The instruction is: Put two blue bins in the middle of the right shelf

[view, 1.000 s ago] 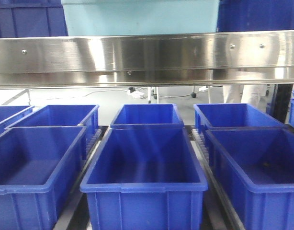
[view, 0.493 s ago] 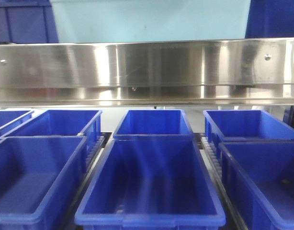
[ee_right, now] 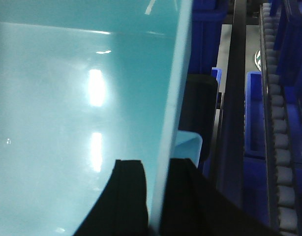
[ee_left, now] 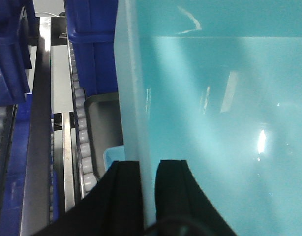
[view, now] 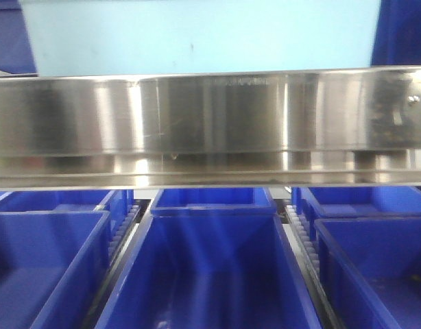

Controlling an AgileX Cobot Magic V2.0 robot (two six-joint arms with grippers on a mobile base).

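I hold a light blue bin (view: 197, 34) between both grippers; in the front view it fills the top, above the steel shelf beam. In the left wrist view my left gripper (ee_left: 148, 163) is shut on the bin's left wall (ee_left: 136, 98), one black finger on each side. In the right wrist view my right gripper (ee_right: 156, 162) is shut on the bin's right wall (ee_right: 178, 88) in the same way. The bin's inside (ee_right: 67, 98) looks empty. A second light blue rim (ee_left: 113, 155) shows just below the held bin, and again in the right wrist view (ee_right: 188, 145).
A wide stainless steel shelf beam (view: 210, 123) crosses the front view. Below it stand several dark blue bins (view: 203, 274) in rows on roller tracks. Roller rails (ee_left: 81, 142) run beside the held bin on the left and on the right (ee_right: 281, 147).
The shelf beam and the dark blue bins have grown larger and dropped lower in the front view. The light blue bin fills more of the top.
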